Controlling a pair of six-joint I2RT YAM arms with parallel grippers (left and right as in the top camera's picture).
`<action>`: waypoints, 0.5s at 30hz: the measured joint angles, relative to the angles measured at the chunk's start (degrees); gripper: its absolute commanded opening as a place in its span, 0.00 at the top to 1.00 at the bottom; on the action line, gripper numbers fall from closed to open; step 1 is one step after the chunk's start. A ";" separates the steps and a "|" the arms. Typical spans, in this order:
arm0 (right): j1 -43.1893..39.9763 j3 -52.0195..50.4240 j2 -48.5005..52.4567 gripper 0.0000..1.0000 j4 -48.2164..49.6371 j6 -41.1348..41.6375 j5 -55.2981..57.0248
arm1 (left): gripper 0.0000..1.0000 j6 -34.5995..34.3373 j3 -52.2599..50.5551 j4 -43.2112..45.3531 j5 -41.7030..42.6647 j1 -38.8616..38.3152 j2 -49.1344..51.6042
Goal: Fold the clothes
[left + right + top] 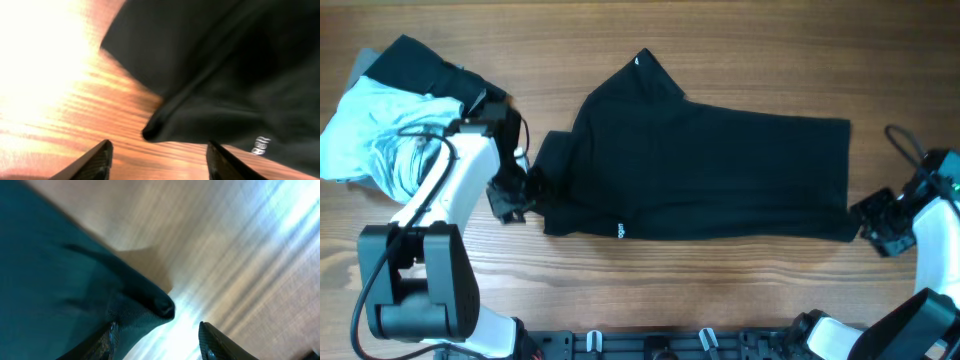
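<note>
Black garment (710,170): soft, limp; grasp end corners. Left gripper (157,165), right gripper (160,345) both agape, empty, beside those corners.

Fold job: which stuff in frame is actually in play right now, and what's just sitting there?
In play:
- black garment, spread out in the middle
- left tool, open at its left edge
- right tool, open at its lower right corner

Sitting there:
- light blue garment and dark garment, heaped at the far left, neither tool on them; probably queued
</note>
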 measured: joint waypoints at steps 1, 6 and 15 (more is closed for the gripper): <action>0.00 1.92 0.00 0.44 0.13 -1.18 -1.62 | 0.47 0.74 2.21 -0.02 0.68 0.00 0.00; 0.00 8.07 -0.11 0.43 7.10 -11.32 -21.16 | 0.64 8.17 15.26 12.22 7.02 -0.85 -0.04; 0.00 8.41 -0.22 0.39 -3.72 -12.63 -23.06 | 0.40 15.17 18.95 26.12 9.51 -8.09 0.33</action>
